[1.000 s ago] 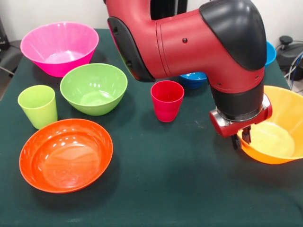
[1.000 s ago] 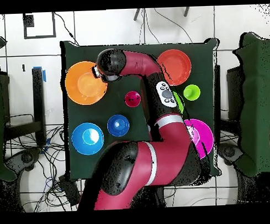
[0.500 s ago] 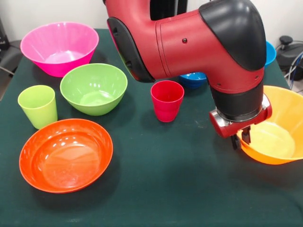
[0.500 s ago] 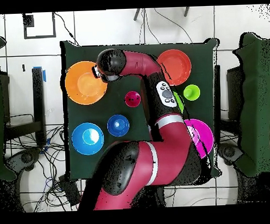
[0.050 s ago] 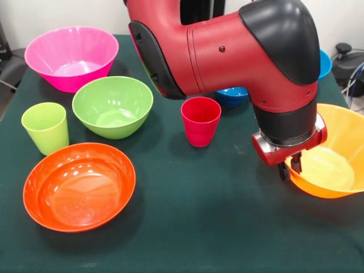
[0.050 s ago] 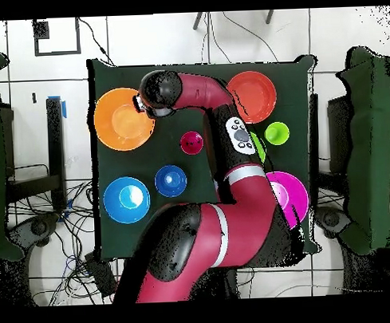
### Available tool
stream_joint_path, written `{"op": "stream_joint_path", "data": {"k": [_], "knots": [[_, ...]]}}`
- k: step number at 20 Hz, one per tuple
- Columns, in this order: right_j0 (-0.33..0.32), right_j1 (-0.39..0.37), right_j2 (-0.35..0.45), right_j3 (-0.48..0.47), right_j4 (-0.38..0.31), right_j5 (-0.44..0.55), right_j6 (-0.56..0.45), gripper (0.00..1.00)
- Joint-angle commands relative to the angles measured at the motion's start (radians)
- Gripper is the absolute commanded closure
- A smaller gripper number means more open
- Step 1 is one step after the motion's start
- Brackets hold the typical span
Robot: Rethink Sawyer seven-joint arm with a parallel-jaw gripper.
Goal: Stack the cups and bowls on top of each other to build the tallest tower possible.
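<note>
A red and black Sawyer arm (image 5: 227, 51) reaches across a dark green bench (image 5: 193, 210), its gripper (image 5: 290, 169) hanging at the near rim of the big orange bowl (image 5: 333, 165). The two dark fingers (image 5: 296, 165) appear to straddle that rim (one inside, one outside), though the front view does not show clearly whether they pinch it. No tower stands: every piece sits alone on the bench. The red cup (image 5: 201, 120) stands upright just beside the arm, the green bowl (image 5: 112, 106) and lime cup (image 5: 45, 127) well apart to the side, the pink bowl (image 5: 71, 57) behind them, a shallow red-orange bowl (image 5: 79, 186) in front. Overhead, a light blue bowl (image 6: 126, 200) and a small dark blue bowl (image 6: 171, 181) sit side by side.
</note>
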Motion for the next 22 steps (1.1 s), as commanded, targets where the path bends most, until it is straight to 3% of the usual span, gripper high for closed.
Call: {"op": "stream_joint_path", "data": {"k": [1,9,22], "knots": [[-0.005,0.058,0.02,-0.075,-0.162,0.041,-0.324,1.0],[-0.017,0.05,0.033,-0.15,-0.202,0.108,-0.394,1.0],[-0.029,0.035,0.041,-0.162,-0.223,0.146,-0.41,1.0]]}}
